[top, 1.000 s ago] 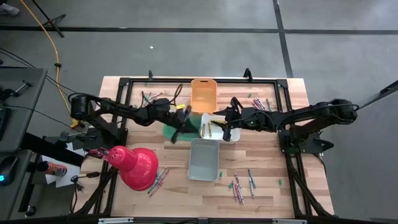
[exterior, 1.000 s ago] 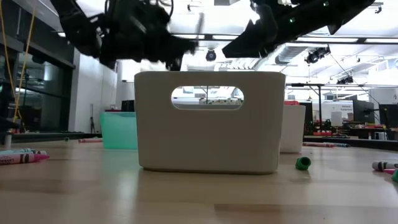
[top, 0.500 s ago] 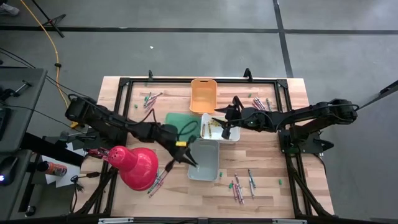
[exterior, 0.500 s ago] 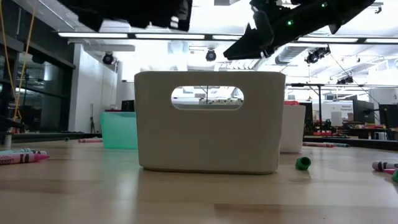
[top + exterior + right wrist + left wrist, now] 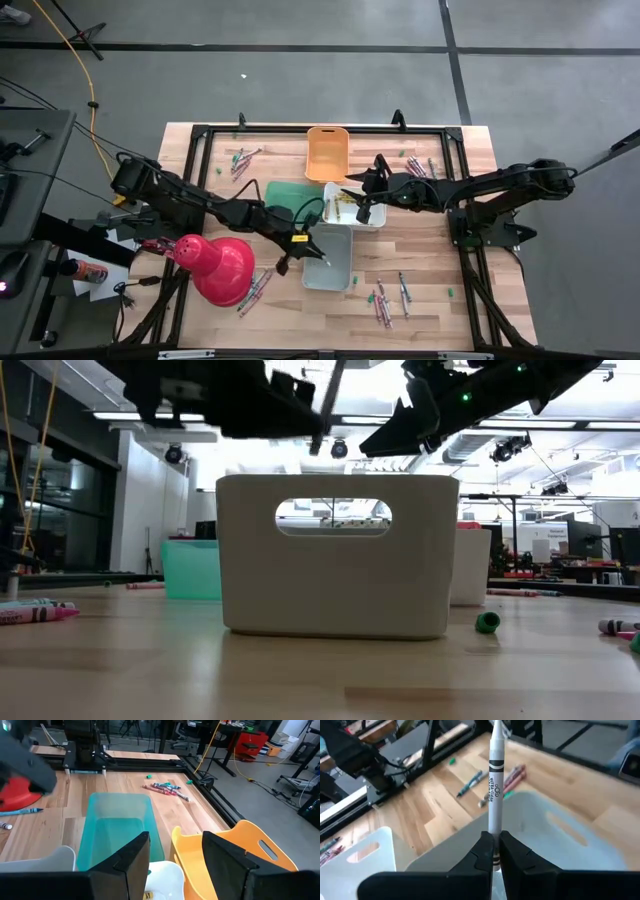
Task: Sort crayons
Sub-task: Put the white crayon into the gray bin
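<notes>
Pinching a white crayon (image 5: 494,785) (tip cut off), left gripper (image 5: 495,854) over grey bin (image 5: 330,262); right gripper (image 5: 172,855) parted, empty.

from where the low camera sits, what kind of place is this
Most likely a robotics lab or workshop. Ceiling strip lights run over an open floor, benches stacked with equipment stand behind, and the wooden table sits in a black metal frame carrying two arms.

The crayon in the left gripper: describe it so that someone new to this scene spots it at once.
Start at the grey bin nearest the table's front edge, below the white bin. Over its left rim hangs the left gripper, shut on a white crayon. It is the only crayon off the table, standing straight out from the fingers.
</notes>
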Robot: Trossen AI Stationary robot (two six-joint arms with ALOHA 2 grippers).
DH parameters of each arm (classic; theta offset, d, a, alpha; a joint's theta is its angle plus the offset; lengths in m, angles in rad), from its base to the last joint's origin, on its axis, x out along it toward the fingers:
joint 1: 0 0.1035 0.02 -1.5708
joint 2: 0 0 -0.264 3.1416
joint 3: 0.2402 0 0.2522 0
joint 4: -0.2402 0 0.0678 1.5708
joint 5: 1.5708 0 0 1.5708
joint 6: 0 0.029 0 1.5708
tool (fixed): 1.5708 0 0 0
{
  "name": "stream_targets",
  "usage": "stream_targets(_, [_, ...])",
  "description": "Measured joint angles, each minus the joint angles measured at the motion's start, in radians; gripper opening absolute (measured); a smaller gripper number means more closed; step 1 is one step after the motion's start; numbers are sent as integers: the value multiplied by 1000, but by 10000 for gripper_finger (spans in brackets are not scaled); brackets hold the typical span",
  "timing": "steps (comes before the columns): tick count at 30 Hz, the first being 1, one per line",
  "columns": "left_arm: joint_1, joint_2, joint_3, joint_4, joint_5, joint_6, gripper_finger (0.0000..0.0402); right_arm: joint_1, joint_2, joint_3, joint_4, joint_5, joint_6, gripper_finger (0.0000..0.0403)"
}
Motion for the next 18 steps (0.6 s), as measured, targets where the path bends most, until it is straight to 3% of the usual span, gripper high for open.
stream_targets(14, [0,54,0,45,-30,24,52,0,0,0,-4,-3,0,177])
stream_targets(18, [-1,54,0,44,-87,19,71,0,0,0,-5,-3,0,177])
